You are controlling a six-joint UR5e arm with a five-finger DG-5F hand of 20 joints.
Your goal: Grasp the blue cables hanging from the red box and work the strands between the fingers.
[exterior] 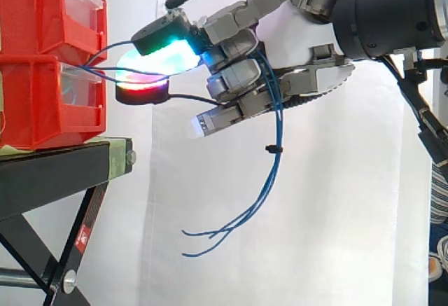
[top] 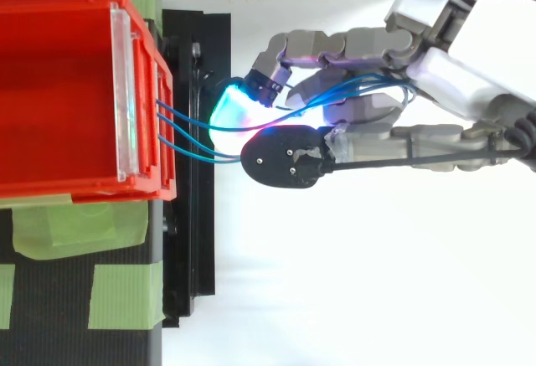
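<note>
**Operator:** Where is the hand, and what has it got?

**Describer:** In the side view your hand [exterior: 241,75] reaches in from the upper right to the middle of the frame. Its fingers are curled around the blue cables [exterior: 278,127], with the strands threaded between them. One glowing pad is cyan-green and another, just below it, is red. Both sit close to the red bins [exterior: 42,103].

**Operator:** And where do the cables run?

**Describer:** They leave the front of the red bins at the left, which are stacked on the black stand [exterior: 63,173]. You see them cross the short gap into the hand, then hang loose below it. Their free ends trail toward the lower middle, against the white curtain [exterior: 336,215].
</note>
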